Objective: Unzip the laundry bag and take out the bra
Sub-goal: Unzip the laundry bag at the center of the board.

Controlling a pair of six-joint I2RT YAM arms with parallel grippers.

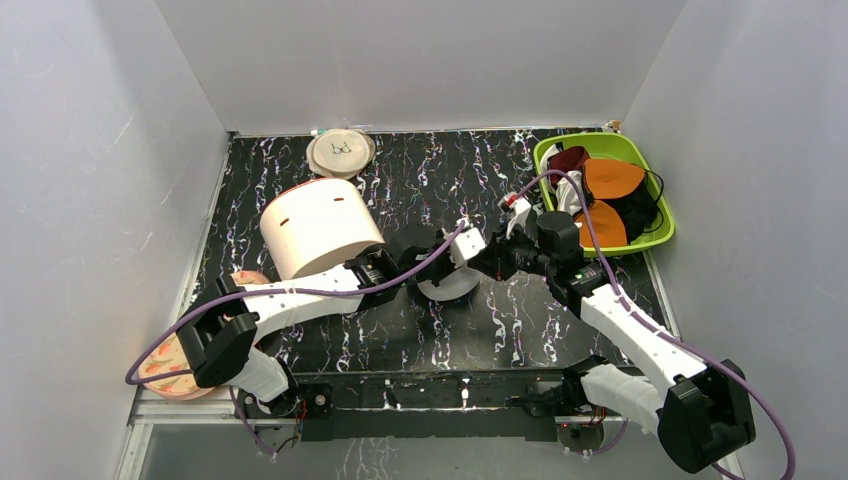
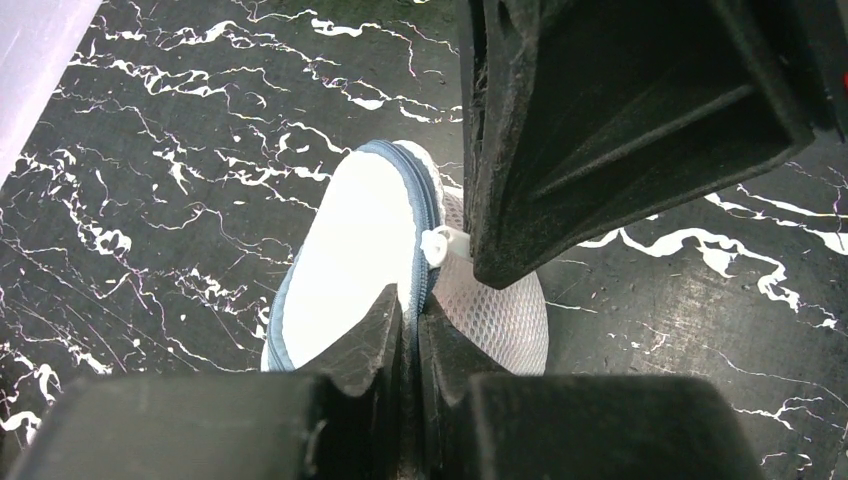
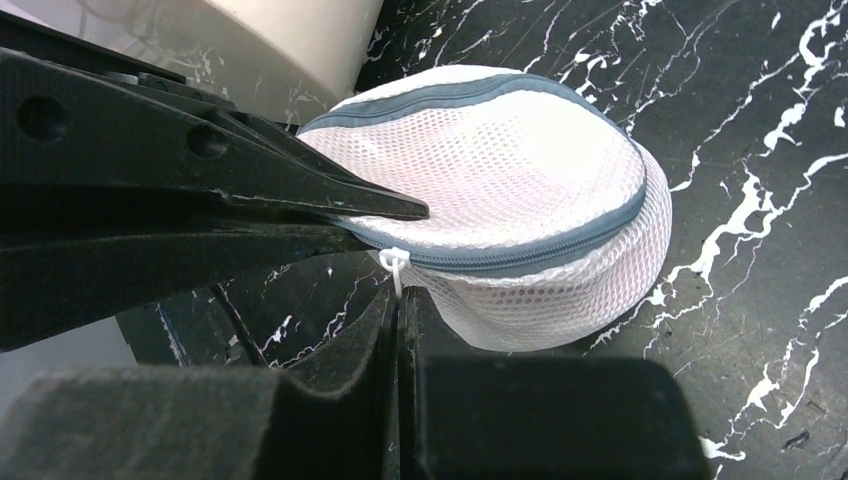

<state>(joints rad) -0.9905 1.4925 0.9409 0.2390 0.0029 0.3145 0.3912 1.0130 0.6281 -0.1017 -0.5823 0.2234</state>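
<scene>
Above the black marbled surface [image 1: 520, 320] hangs the laundry bag [image 3: 520, 170], a white mesh dome with a grey-blue zip, at the centre. My left tool [image 2: 412, 330] pinches its rim; my right tool [image 3: 398, 320] clamps the zip pull [image 3: 393, 262]. Cream cylinder [image 1: 320, 228] nearby.

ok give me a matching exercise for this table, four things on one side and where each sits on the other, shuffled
Things:
1. laundry bag
2. cream cylinder
3. green bin
4. beige disc

Places:
A. far right corner
B. above the middle of the table
C. far edge, against the back wall
D. left of the middle, nearer than the disc

Pairs: 1-B, 2-D, 3-A, 4-C
</scene>
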